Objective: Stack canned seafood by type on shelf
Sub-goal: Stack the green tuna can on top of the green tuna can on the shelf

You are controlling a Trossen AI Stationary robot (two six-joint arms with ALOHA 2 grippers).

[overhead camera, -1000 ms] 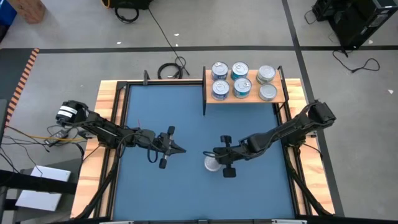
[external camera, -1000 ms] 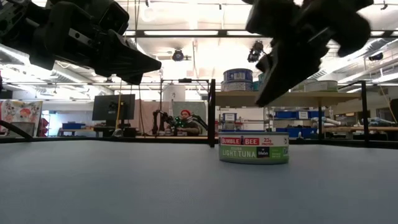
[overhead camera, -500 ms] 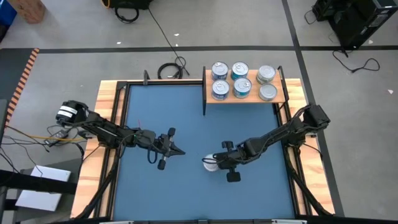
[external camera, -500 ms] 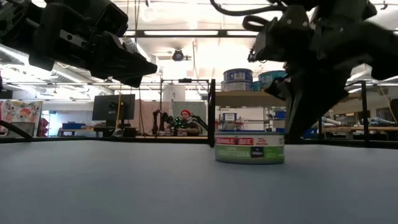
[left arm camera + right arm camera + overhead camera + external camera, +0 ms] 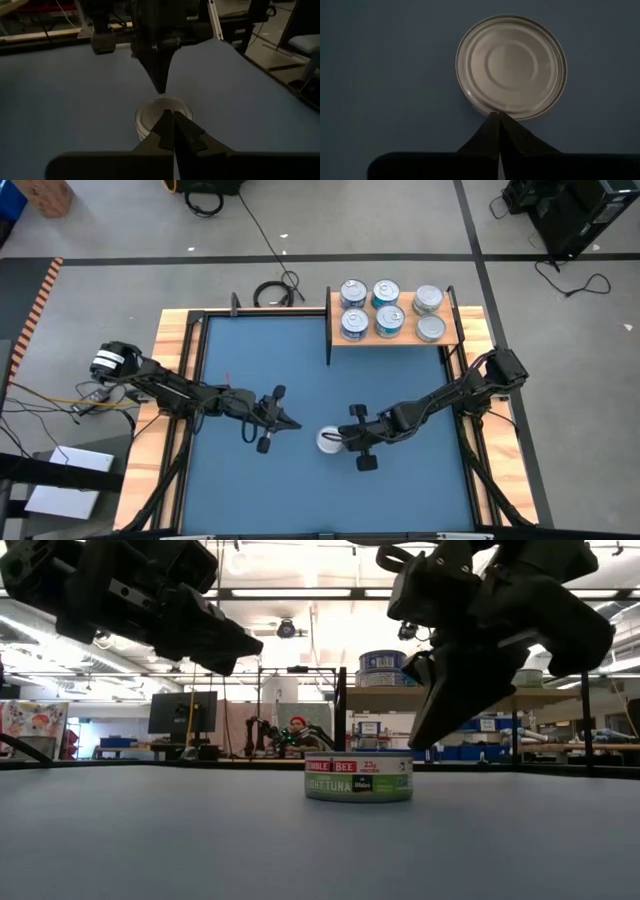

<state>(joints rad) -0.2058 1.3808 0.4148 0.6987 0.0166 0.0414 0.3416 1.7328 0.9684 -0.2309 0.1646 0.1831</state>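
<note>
One tin of canned seafood (image 5: 329, 441) with a green label stands upright on its base on the blue mat, near the middle. My right gripper (image 5: 343, 440) is shut, its tips at the tin's right side (image 5: 498, 116). My left gripper (image 5: 295, 424) is also shut. It hovers above the mat to the left of the tin (image 5: 150, 114), pointing at it, and touches nothing. The shelf (image 5: 395, 332) stands at the far edge with several tins on it, blue-labelled ones on its left part and grey ones on its right. My right gripper has its shut fingertips (image 5: 492, 125) against the tin's top rim (image 5: 496, 111) on the side toward the table's right. The fingers come slanting down from the right. The tin stands upright with its base on the mat (image 5: 358, 776).
A black frame and wooden strips (image 5: 172, 370) border the blue mat. Bare mat (image 5: 260, 350) lies left of the shelf and toward the near edge. Thin black posts (image 5: 329, 345) stand at the shelf's corners.
My right gripper has come down and moved toward the table's left edge. The tin has slid along the mat toward the left with it, staying upright.
</note>
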